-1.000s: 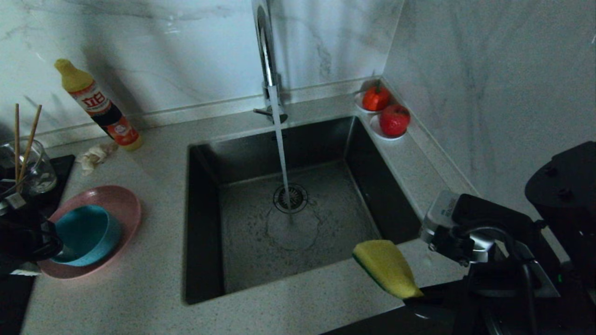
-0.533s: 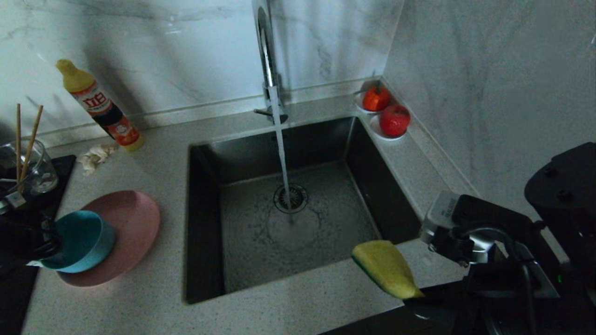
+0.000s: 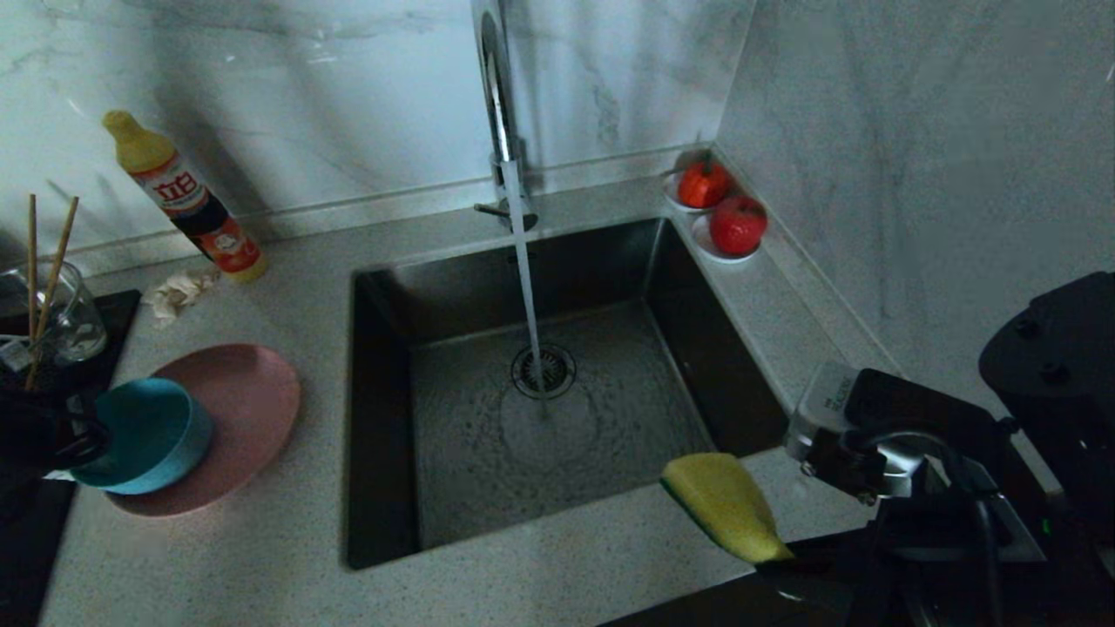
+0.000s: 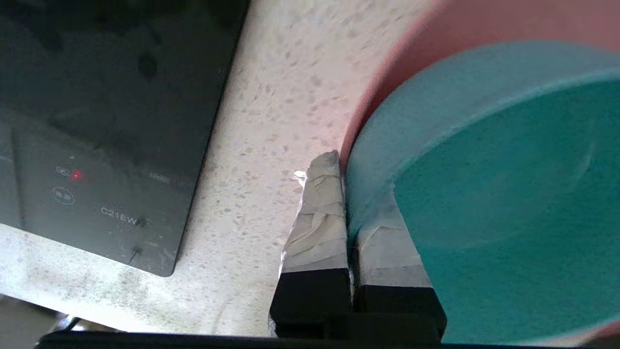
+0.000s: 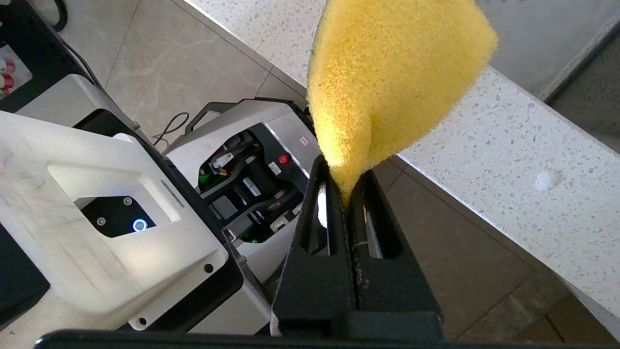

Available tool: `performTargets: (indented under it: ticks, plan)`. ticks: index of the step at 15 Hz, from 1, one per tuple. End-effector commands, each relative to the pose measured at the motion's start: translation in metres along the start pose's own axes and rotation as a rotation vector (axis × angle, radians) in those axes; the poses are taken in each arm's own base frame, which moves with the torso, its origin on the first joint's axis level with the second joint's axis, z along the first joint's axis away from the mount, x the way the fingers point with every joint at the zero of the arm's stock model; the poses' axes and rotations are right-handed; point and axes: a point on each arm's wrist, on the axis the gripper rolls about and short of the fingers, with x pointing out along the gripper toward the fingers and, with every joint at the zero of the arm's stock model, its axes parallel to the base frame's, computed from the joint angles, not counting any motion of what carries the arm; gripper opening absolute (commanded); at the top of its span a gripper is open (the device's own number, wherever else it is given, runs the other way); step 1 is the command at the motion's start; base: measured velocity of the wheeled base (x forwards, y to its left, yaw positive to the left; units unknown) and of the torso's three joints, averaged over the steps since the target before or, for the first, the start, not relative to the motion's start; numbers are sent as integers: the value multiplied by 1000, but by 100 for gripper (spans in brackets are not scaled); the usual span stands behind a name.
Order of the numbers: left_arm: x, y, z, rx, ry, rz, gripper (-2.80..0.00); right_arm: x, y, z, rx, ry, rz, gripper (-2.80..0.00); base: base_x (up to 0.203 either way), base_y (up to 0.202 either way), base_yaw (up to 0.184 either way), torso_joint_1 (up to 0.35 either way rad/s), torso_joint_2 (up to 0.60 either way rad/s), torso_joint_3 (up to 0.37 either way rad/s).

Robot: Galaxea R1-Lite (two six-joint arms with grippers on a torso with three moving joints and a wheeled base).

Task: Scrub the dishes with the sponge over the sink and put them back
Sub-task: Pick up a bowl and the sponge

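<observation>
At the far left, the left gripper (image 4: 346,194) was seen clamped on the near rim of the teal bowl (image 3: 144,435), one taped finger inside the wall and one outside. The bowl was still resting on the pink plate (image 3: 235,418), which lay just beyond the fingertips on the counter. Behind that gripper, the chopsticks (image 3: 43,261) were stood upright in a glass cup (image 3: 65,318). The sink (image 3: 383,418) lay to the gripper's right, with water running onto the drain, so the bowl would probably be carried rightward. At the right, the right gripper (image 5: 348,194) was pinched shut on the sponge (image 3: 723,505), which was pointed toward the basin's near right corner.
</observation>
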Motion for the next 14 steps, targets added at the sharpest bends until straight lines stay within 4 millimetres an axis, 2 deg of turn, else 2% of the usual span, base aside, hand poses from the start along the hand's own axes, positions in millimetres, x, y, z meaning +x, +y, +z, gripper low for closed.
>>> performTargets:
  ticks: [1, 4, 11, 14]
  plan:
    - [-9, -1, 3, -2, -30, -4, -280, 0, 0, 0, -1, 3, -1, -280, 0, 0, 0, 0, 0, 0]
    - [-17, 0, 6, -7, -55, -3, -280, 1, 0, 0, -1, 7, -1, -280, 0, 0, 0, 0, 0, 0]
    - [-4, 9, 5, -16, -18, 17, -280, 4, 1, 0, -2, 13, -1, -280, 0, 0, 0, 0, 0, 0]
    - [8, 11, -1, -17, 26, 23, -280, 5, 1, -1, -3, 16, 0, -280, 0, 0, 0, 0, 0, 0]
